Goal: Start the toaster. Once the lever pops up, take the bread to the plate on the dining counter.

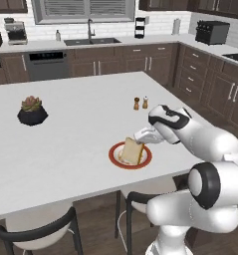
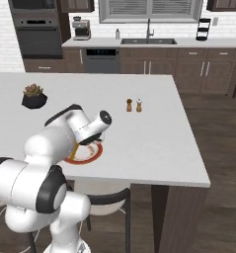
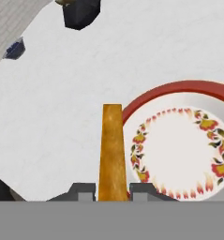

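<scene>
Golden-orange crust fills the middle of my hand view: the bread (image 3: 112, 152) stands on edge between the two dark fingertips (image 3: 83, 191), which press in on either side of it. So I read the gripper (image 3: 111, 193) as nearly closed, clamped on the slice. From the left base view, the gripper (image 1: 142, 136) holds the bread (image 1: 131, 151) tilted over the plate (image 1: 121, 162), with the slice's lower edge down at the plate's surface; I cannot tell whether it actually touches.

The plate (image 3: 188, 154) has a red rim and a ring of red and yellow floral marks around a pale centre, and in the hand view the slice sits at the plate's rim rather than its middle. In the right base view my own arm covers only the upper-left part of the plate (image 2: 90, 157).

The plate lies on the dining counter (image 1: 65, 144), near the edge closest to me. Two dark-framed stools (image 1: 38, 234) stand under that edge.

Farther across the white top, two small shakers (image 1: 141, 103) stand side by side, and well off to the left is a black plant pot (image 1: 32, 116) with a succulent.

Beyond the island, against the back wall, I see the sink (image 1: 90, 41) under a window and a coffee machine (image 1: 15, 31).
</scene>
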Robot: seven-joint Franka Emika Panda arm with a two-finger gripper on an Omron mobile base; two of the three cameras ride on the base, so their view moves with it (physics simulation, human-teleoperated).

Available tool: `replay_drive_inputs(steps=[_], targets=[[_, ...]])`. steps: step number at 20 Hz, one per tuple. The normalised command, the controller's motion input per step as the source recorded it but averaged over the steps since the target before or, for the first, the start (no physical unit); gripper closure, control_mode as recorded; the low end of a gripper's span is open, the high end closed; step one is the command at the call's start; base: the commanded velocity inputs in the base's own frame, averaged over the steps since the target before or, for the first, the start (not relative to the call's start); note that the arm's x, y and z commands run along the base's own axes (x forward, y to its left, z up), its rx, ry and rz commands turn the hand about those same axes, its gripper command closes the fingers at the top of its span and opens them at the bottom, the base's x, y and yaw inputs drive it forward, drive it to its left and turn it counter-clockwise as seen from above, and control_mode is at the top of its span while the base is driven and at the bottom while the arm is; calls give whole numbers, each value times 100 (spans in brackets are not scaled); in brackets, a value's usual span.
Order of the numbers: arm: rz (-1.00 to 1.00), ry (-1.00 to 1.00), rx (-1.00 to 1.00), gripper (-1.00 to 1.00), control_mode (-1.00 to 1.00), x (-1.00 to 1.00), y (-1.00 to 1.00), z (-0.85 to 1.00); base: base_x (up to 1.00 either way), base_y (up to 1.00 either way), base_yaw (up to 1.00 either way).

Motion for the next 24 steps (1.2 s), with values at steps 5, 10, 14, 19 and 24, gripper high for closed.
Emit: replay_drive_inputs(steps=[5,10,14,19,24], targets=[[0,0,0,100,-100,7,0,-14,0,0,0],[0,0,0,100,-100,12,0,-12,0,0,0],[0,0,0,100,-100,14,0,-11,0,0,0],[1,-2,-2,100,-100,12,0,-14,0,0,0],[1,-2,-1,100,-100,16,0,-3,0,0,0]])
